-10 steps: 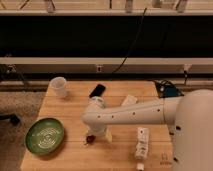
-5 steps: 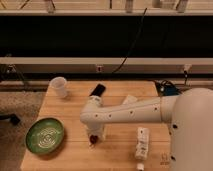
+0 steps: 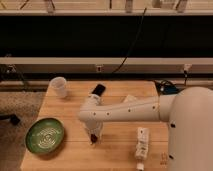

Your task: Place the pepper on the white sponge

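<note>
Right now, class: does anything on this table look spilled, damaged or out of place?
Nothing stands out. The white cup stands upright, the green plate lies flat, the phone rests intact. The gripper hangs low over the table, by something small and dark red.

The pale wooden worktop [image 3: 117, 150] carried a white plastic cup [image 3: 59, 86] at eleven o'clock, a black phone [image 3: 98, 90] at twelve, a round green plate [image 3: 45, 135] at eight and a long white segmented block [image 3: 142, 141] at four; the claw [image 3: 93, 138] hung just above its centre.

arm: white, stretched leftward from the body | claw [image 3: 93, 138]: pointing down at its end, low
</note>
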`<state>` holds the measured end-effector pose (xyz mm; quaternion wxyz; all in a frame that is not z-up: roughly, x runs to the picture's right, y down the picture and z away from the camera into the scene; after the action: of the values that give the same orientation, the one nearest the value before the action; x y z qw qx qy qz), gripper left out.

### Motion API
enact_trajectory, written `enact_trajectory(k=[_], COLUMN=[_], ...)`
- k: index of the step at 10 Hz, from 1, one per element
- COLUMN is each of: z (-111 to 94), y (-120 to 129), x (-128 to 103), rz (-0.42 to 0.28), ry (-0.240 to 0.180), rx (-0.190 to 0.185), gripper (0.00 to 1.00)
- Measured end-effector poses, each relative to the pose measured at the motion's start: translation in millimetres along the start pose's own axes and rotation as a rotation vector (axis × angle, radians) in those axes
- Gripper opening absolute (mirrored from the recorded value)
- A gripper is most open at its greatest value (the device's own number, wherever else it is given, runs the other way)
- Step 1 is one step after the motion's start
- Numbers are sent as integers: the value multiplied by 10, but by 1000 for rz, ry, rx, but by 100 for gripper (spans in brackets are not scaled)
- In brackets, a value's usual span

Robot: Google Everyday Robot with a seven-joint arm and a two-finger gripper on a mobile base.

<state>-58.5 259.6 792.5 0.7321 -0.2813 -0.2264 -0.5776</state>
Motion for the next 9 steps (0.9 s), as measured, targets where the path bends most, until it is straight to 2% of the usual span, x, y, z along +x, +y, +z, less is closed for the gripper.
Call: enact_trajectory(k=[4, 7, 9], z=[-193, -465, -623], y=[-53, -81, -86], x=[37, 288, 404], rz=[-15, -6, -2], ry=[11, 13, 19], rx=[38, 86, 100], gripper=[0, 0, 0])
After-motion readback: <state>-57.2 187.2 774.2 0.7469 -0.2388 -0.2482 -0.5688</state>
